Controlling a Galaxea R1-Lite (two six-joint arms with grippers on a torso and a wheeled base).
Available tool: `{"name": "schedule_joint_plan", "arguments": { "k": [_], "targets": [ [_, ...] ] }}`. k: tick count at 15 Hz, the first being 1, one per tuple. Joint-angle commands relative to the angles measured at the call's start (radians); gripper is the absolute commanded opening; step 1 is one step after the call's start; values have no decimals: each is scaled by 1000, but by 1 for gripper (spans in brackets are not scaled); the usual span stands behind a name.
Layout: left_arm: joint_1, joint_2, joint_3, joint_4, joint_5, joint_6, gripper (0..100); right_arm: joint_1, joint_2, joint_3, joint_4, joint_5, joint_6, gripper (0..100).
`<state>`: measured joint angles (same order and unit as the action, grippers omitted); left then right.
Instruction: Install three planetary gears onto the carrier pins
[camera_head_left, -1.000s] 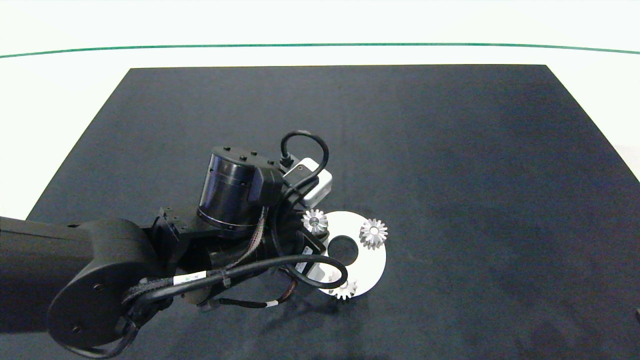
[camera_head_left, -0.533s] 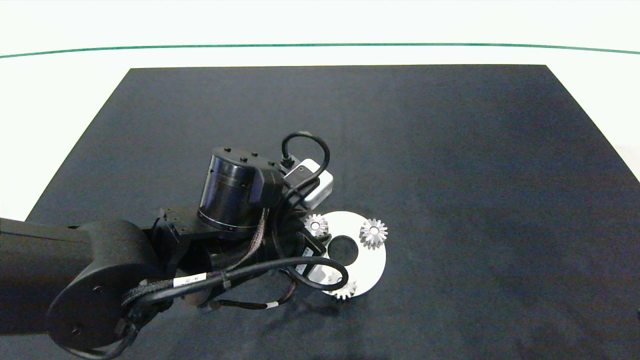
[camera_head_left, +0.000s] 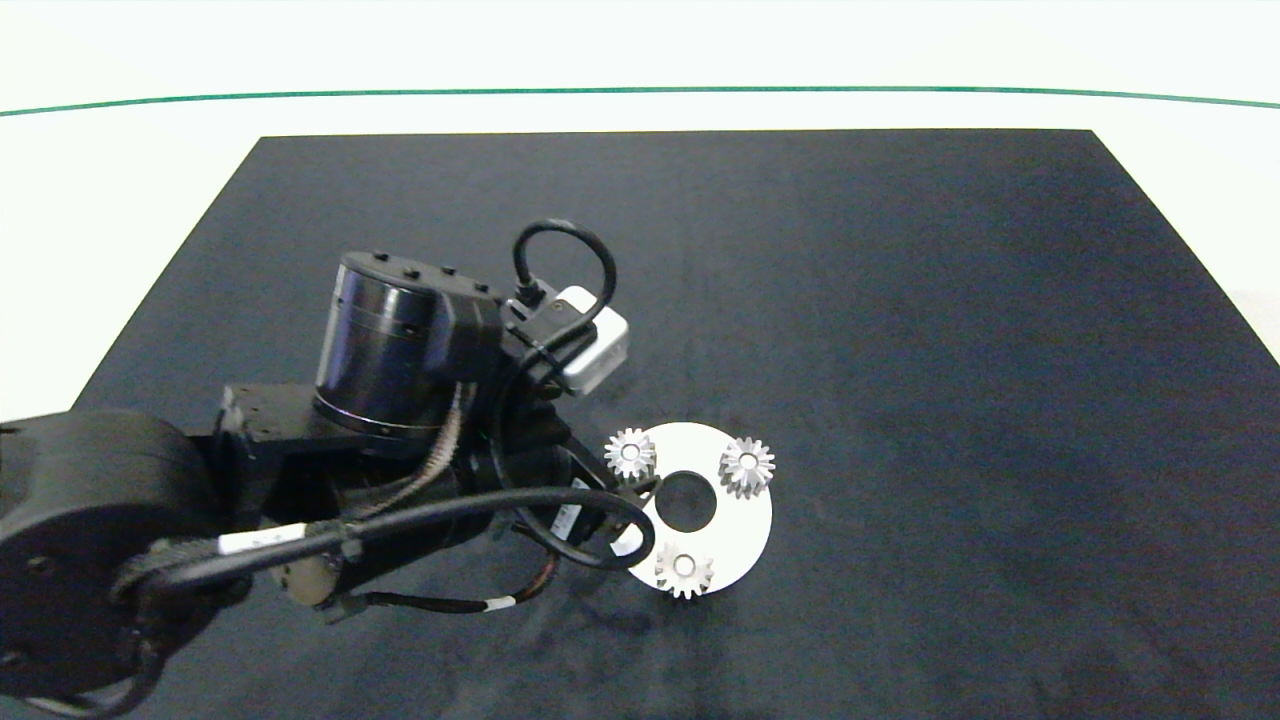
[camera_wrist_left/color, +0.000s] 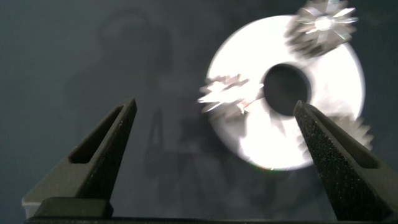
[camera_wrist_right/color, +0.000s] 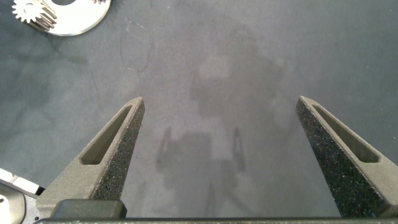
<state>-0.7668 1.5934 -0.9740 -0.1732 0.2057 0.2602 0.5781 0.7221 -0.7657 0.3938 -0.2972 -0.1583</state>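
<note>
From where I sit, all three planetary gears look seated on the white disc (camera_head_left: 745, 525), which lies on the dark mat (camera_head_left: 900, 300) at lower centre of the head frame. Nearest the bottom edge is the lowest gear (camera_head_left: 684, 571), with a pale spot at its centre that I take to be the pin top. Further up sit the left gear (camera_head_left: 630, 453) and the right gear (camera_head_left: 747, 466), either side of the disc's big centre hole. I cannot make out the carrier pins themselves beneath the gears, so I judge the installing done but cannot confirm each gear is fully down.

The left arm (camera_head_left: 300, 500) comes in from the lower left of the head frame, wrist just beside the disc's left rim, cable looping over that rim. In the left wrist view the left claw (camera_wrist_left/color: 214, 149) hangs above the mat with its fingers wide apart and nothing between them, the disc (camera_wrist_left/color: 249, 140) just ahead of them.

The right claw (camera_wrist_right/color: 217, 140) is also spread and empty over bare mat, the disc (camera_wrist_right/color: 81, 22) only showing at the upper left corner of its view. Beyond the mat lies the white bench (camera_head_left: 640, 110).
</note>
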Motion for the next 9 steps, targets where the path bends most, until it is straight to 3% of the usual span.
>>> {"name": "schedule_joint_plan", "arguments": {
  "k": [1,3,5,9],
  "targets": [
    [112,-225,-3,112,3,-6,100,0,3,-17,17,0,-1,100],
    [253,-368,57,156,3,-7,100,-9,3,-18,20,-3,-1,100],
    [391,-563,126,236,3,-9,100,-49,-29,-18,48,-28,-1,100],
    [577,-938,143,501,3,-21,100,-264,-248,-12,191,-26,3,100]
  ]
}}
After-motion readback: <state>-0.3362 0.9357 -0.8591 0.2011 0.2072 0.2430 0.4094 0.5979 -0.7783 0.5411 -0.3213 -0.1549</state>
